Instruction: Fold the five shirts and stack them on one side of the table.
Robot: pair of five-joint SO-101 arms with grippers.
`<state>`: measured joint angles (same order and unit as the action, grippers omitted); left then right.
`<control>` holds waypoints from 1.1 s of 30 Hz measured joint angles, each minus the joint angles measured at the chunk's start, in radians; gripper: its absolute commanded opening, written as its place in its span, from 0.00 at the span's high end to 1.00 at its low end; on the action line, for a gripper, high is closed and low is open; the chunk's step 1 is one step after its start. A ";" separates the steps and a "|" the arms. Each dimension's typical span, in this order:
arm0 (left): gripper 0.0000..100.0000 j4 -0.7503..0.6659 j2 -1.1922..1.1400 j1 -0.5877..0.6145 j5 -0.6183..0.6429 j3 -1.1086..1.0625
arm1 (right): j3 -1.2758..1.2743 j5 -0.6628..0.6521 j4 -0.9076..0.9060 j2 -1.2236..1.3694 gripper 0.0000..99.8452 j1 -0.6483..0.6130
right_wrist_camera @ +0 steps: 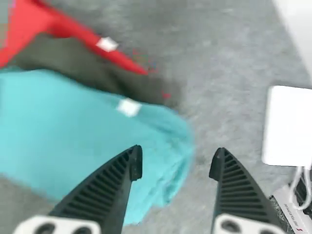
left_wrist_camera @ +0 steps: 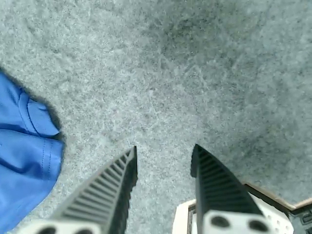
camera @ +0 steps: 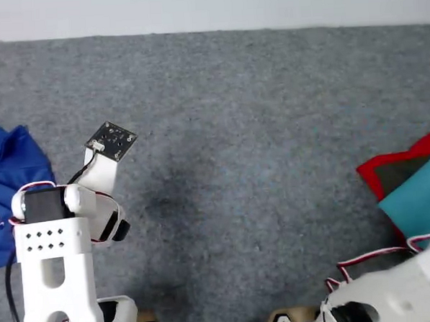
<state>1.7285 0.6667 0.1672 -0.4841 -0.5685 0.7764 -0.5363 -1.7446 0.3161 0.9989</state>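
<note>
- High view: the grey worktop runs up to a pale wall along the far edge.
- A blue shirt lies crumpled at one side edge of the worktop, partly cut off by the frame.
- At the opposite side edge sits a stack of three. A red shirt is at the bottom, a dark shirt is on it, and a teal shirt is on top.
- The left arm stands at the near edge just beside the blue shirt, with its small camera board tilted out over the worktop.
- The right arm lies low at the near edge, with its tip by the stack and red-and-white wires looping off it.
- Left wrist view: the left fingers are apart with nothing between them, above bare worktop.
- The blue shirt lies just beside one finger, its folds bunched; I cannot tell if they touch.
- A pale corner of an arm base shows past the other finger.
- Right wrist view: the right fingers are apart and grip nothing.
- One finger hangs over the teal shirt, the other over grey worktop beside it.
- The teal shirt lies folded on the dark shirt, which lies on the red shirt; each lower one sticks out along one edge.
- A white tag shows on the teal shirt and another on the red one.
- A white block stands on the worktop, apart from the stack.
</note>
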 measured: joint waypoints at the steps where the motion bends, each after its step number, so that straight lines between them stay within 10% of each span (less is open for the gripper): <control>1: 0.82 0.000 0.000 0.002 0.000 0.005 | 0.002 0.003 -0.009 -0.014 0.77 -0.038; 21: 0.75 -0.173 -0.080 0.776 -0.120 0.239 | -0.370 0.327 -0.012 -0.173 0.77 -0.905; 33: 0.81 -0.186 -0.784 0.907 -0.066 0.577 | -0.574 0.336 -0.008 -0.175 0.77 -0.987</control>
<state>1.5428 -0.1174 1.0740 -0.5501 0.0084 0.2025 -0.2002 -1.7522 0.1412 0.0123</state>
